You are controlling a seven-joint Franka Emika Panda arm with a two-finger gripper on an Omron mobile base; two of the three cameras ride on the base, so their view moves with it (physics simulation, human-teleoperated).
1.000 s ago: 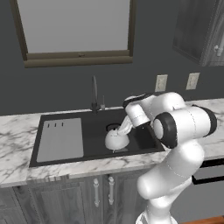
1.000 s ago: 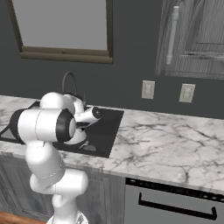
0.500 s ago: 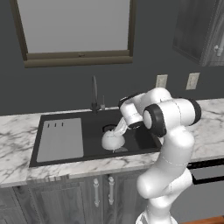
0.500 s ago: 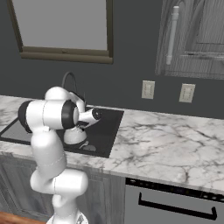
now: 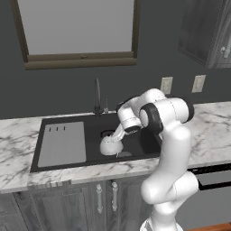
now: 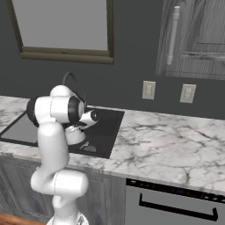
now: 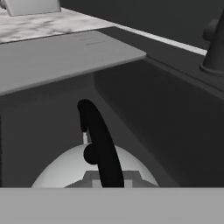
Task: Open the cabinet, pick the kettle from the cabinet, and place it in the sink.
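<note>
You see the marble counter [image 5: 18,153] carrying the black sink [image 5: 149,144], where the kettle [image 5: 110,145] sits low in the basin right of the drainboard [image 5: 63,143], its dark arched handle [image 7: 99,144] clamped in the hand [image 5: 118,135].

The arm [image 5: 167,135] is swinging its elbow and shoulder links upward and forward toward the wall, rising taller over the sink [image 5: 135,135] than a second ago. The wrist is straightening out over the basin. The kettle [image 5: 111,145] is dropping lower and drifting slightly left, now sitting right down by the basin floor, close beside the drain [image 5: 107,133].
</note>
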